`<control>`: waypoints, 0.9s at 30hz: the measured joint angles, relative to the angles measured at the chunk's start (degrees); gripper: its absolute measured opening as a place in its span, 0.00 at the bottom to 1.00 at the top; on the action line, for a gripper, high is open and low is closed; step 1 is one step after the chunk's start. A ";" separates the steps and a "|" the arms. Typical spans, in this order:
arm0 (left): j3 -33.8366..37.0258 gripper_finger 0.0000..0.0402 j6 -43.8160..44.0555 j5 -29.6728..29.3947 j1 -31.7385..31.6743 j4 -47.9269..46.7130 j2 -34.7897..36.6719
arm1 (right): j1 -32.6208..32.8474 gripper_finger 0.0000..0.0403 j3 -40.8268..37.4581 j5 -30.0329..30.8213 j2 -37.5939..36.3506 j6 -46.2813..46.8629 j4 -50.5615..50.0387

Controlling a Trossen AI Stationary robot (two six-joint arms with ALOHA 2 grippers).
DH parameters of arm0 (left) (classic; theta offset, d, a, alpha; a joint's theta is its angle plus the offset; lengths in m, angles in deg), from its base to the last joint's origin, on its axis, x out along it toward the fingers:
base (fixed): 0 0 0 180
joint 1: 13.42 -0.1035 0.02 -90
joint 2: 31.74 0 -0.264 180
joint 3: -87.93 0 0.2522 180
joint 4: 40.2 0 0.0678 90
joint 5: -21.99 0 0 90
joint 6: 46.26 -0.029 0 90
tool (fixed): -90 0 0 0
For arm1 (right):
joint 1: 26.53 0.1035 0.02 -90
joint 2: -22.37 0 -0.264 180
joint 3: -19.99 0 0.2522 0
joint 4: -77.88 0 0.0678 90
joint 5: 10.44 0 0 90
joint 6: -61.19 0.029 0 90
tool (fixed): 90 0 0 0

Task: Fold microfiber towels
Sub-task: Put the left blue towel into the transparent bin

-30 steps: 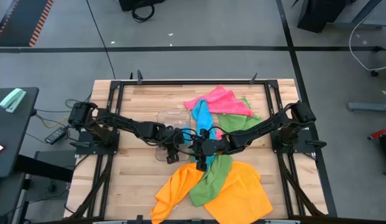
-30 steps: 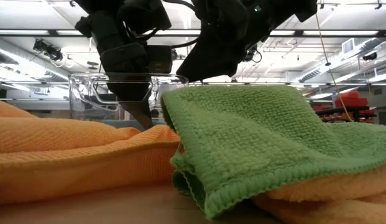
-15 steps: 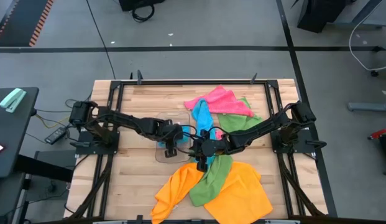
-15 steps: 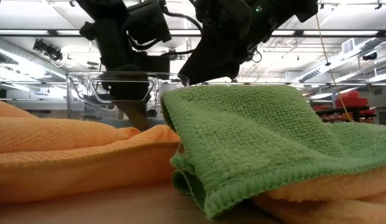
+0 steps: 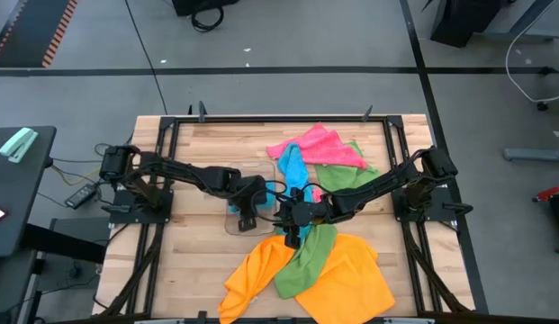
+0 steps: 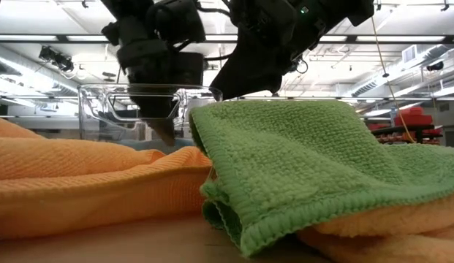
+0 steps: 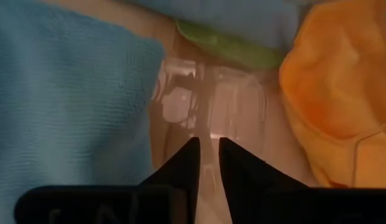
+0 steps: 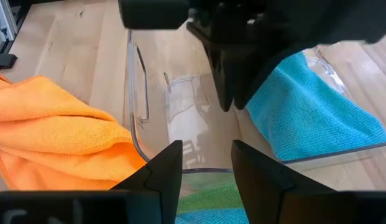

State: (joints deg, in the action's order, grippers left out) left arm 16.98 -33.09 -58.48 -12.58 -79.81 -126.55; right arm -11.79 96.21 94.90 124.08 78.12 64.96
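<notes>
A small clear plastic tray [image 5: 247,169] stands mid-table with part of a sky-blue towel [image 5: 294,169] lying in it. A pink towel [image 5: 315,144] and a green one [image 5: 338,173] lie behind it. A second green towel [image 5: 306,256] is draped over an orange one [image 5: 342,283] at the near edge. My left gripper [image 7: 208,152] reaches down into the tray, nearly shut on nothing. My right gripper [image 8: 205,149] hovers at the tray's near rim [image 8: 199,168], fingers apart, with green and blue cloth under it. My left gripper has nothing between its two fingers, which stand close together. The fingers [image 8: 232,93] come from above, slanting down. The tray rests flat on the table.
Bare wood lies at the table's left and far left. A black frame [image 5: 171,121] runs around the tabletop, with both arm bases at its sides. In the low view the folded green towel [image 6: 307,161] and the orange one [image 6: 80,183] fill the foreground before the tray [image 6: 102,91].
My left gripper has risen a little over the tray and turned somewhat at the wrist. The tray and the towels lie as they did.
</notes>
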 joint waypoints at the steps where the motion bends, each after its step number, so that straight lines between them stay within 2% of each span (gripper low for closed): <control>1: -0.93 0.17 0.01 0.01 -0.19 -1.24 0.00 | 0.00 0.36 0.00 0.02 0.00 0.00 0.00; 7: -5.07 0.16 -2.20 2.70 -1.04 -6.19 0.09 | 0.00 0.36 0.00 0.00 0.00 0.77 0.03; 10: -4.32 0.15 -3.65 5.41 -0.74 -5.96 -0.14 | 0.00 0.36 0.00 0.01 0.00 1.40 0.02; 14: -1.58 0.13 -3.60 5.73 0.10 -5.68 -1.51 | 0.00 0.36 0.00 0.00 0.00 1.49 0.06; 17: -0.49 0.13 -3.35 4.16 0.77 -5.56 -2.54 | 0.00 0.36 0.00 0.03 -0.01 1.35 0.45; 21: -0.48 0.15 -2.48 -2.09 2.43 -5.23 -3.77 | 0.00 0.36 0.00 0.38 0.00 1.32 0.58; 26: -0.78 0.13 -1.43 -0.92 3.49 -3.88 -5.95 | 0.00 0.36 0.00 0.43 0.00 1.31 0.61; 27: -0.73 0.12 -1.66 -2.19 3.64 -3.85 -6.01 | 0.00 0.36 0.00 0.43 -0.01 1.31 0.61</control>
State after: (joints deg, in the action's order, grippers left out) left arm 16.25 -34.75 -60.67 -8.94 -83.66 -132.55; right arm -11.79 96.21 95.33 124.07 79.43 65.57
